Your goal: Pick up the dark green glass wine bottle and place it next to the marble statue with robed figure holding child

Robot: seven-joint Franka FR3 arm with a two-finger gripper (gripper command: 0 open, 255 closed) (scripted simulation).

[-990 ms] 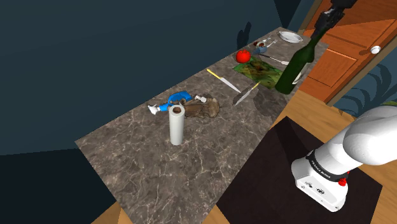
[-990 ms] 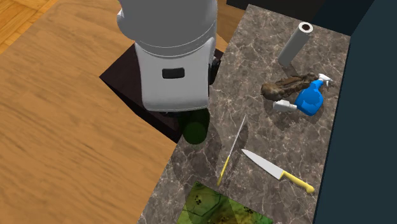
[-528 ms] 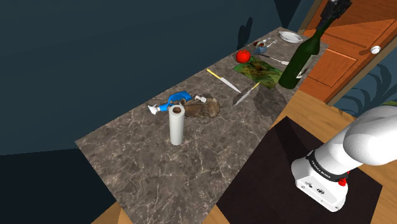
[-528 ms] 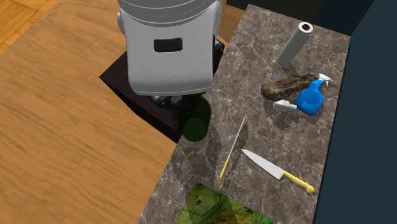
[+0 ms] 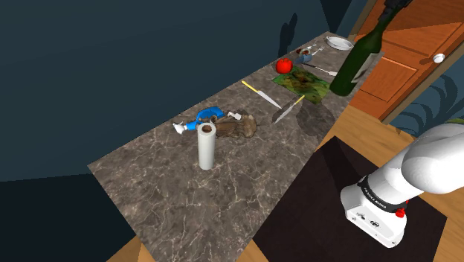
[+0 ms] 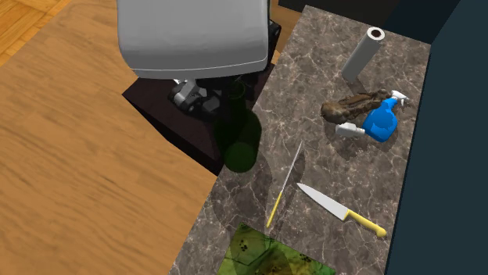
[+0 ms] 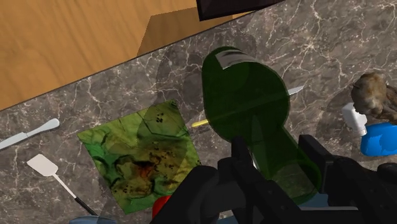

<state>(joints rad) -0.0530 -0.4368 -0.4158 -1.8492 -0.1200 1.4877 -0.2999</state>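
Fingers (image 7: 243, 153) of the black gripper (image 7: 280, 158) clasp the neck of a dark green bottle (image 5: 355, 65), one finger pressed to each side. In the shoulder view we see the bottle hanging tilted near the upper right. Its neck points up into the gripper and its base hangs over the near edge of a long counter (image 5: 223, 186) of dark veined stone. It looks raised off the surface. In the wrist view we look down its length to the round base.

Just beyond the bottle's base lies a mottled green mat (image 5: 308, 83), with a red tomato (image 5: 284, 65) just beside it on the wall side. In the wrist view a white-headed spatula (image 7: 44, 167) and a pale table knife (image 7: 28, 133) lie near the mat. Between the mat and the middle of the counter lie a knife with a yellow handle (image 6: 340, 209) and a slimmer knife (image 6: 288, 178), near each other.

The statue (image 5: 239, 126), drawn brown and mottled, lies near the middle of the counter, well apart from the bottle. A blue spray bottle (image 5: 202, 117) lies just beside it on the wall side. A white paper roll (image 5: 207, 147) stands upright near it, toward the shoulder view's left.

The arm's white base (image 5: 416, 175) sits on a black stand (image 5: 327, 190) at the shoulder view's lower right, over a wooden floor (image 6: 78, 156). In the second exterior view a broad white arm link (image 6: 191, 35) spans the top, and we see the bottle's round base below it, at the counter's edge.
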